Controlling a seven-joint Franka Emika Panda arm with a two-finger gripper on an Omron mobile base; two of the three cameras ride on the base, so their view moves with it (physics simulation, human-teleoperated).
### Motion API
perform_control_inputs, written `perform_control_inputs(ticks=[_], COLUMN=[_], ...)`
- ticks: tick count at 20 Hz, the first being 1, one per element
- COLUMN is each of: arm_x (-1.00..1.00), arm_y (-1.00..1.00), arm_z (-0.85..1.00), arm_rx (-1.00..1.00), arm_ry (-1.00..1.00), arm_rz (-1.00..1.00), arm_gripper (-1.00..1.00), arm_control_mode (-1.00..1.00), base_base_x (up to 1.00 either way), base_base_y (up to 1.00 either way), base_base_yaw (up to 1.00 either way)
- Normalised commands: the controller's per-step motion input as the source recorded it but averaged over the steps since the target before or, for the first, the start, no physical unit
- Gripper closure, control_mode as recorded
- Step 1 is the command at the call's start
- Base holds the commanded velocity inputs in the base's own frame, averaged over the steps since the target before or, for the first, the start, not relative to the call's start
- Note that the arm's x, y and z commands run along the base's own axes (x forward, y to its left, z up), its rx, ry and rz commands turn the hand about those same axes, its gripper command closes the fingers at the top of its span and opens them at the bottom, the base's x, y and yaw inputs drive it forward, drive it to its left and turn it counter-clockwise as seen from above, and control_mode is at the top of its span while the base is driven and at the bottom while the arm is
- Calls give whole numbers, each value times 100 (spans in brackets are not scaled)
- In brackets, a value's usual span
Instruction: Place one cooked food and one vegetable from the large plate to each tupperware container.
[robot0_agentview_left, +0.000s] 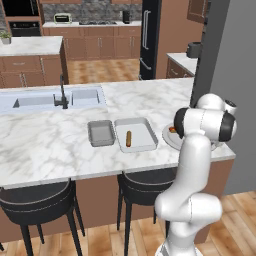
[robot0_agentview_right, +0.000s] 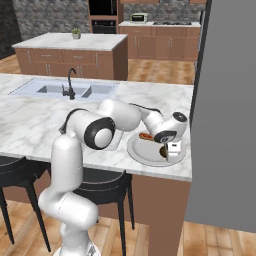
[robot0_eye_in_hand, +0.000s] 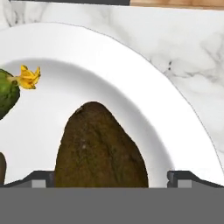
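**End effector spread wide over the avocado on the plate**

The end effector (robot0_eye_in_hand: 112, 177) is released, its two fingertips (robot0_eye_in_hand: 41, 177) standing far apart on either side of a dark brown avocado (robot0_eye_in_hand: 100, 146) and not touching it. The avocado lies on the plate (robot0_eye_in_hand: 144, 100), and beside it is a green vegetable with a yellow flower tip (robot0_eye_in_hand: 13, 87).

From the right base view the end effector (robot0_agentview_right: 171, 150) hangs low over the plate (robot0_agentview_right: 142, 154), which sits near the table's right end, close to its front edge. A reddish food (robot0_agentview_right: 146, 136) lies on the plate's far side.

To the plate's left stand two trays, side by side near the middle of the table (robot0_agentview_left: 45, 145). The larger tray (robot0_agentview_left: 136, 134) holds a brown sausage (robot0_agentview_left: 128, 138). The small tray (robot0_agentview_left: 101, 133) sits just left of it. A sink (robot0_agentview_left: 55, 99) lies toward the table's far left.
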Motion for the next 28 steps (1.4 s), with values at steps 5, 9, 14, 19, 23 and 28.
perform_control_inputs(ticks=[5, 9, 14, 19, 23, 28], arm_x=[0, -28, -54, -29, -13, -10], arm_y=[45, -1, -3, 14, 22, 64], arm_z=[-23, -7, 45, 100, 100, 100], arm_rx=[0, 0, -1, -4, 0, 0], arm_ry=[-17, -27, -14, 0, 1, 0], arm_rz=[-3, -2, -4, 0, 0, 8], arm_gripper=[100, 100, 100, 100, 100, 100], arm_control_mode=[-100, -100, -100, -100, -100, -100], base_base_x=[0, 0, 0, 0, 0, 0], base_base_y=[0, 0, 0, 0, 0, 0], base_base_yaw=[0, 0, 0, 0, 0, 0])
